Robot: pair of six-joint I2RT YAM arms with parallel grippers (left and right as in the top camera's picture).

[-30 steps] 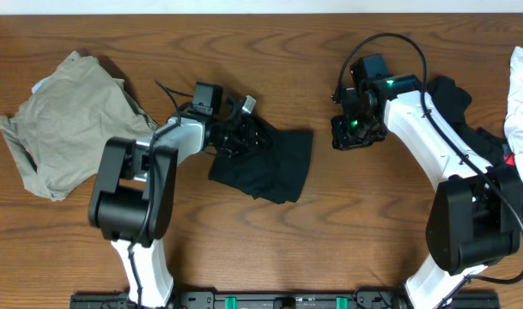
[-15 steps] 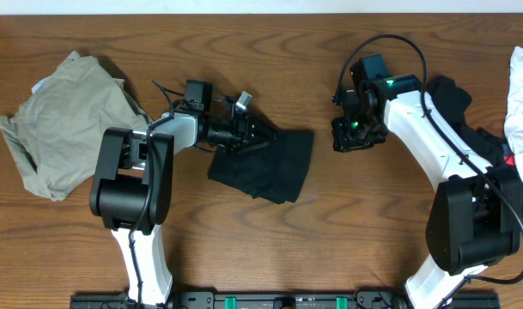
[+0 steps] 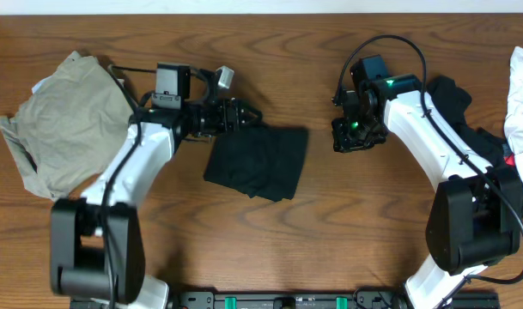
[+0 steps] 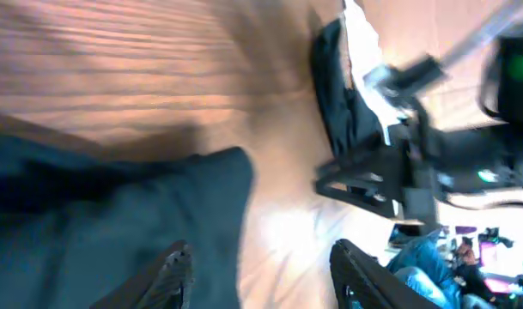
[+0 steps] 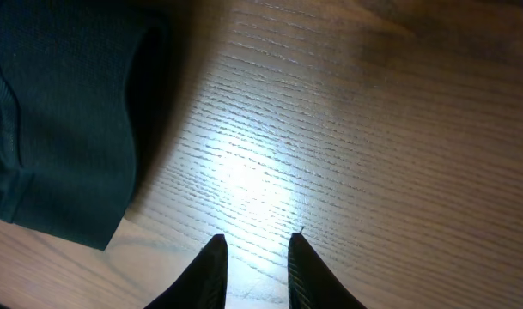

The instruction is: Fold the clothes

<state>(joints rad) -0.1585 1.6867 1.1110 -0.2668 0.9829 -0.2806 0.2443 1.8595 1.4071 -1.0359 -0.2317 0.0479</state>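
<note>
Overhead, left jaws hang open, empty, black cloth point(image 3: 259, 161) beside them; right jaws barely open, empty. Best lift straight up.

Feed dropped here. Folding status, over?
Left gripper open, empty, at edge of folded black garment. Right gripper slightly open, empty, over bare table. Khaki garment crumpled, far left; nothing blocking.

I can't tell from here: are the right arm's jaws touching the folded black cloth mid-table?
Apart. The overhead view shows a strip of bare table between the folded black cloth and the jaws of the right gripper.
</note>
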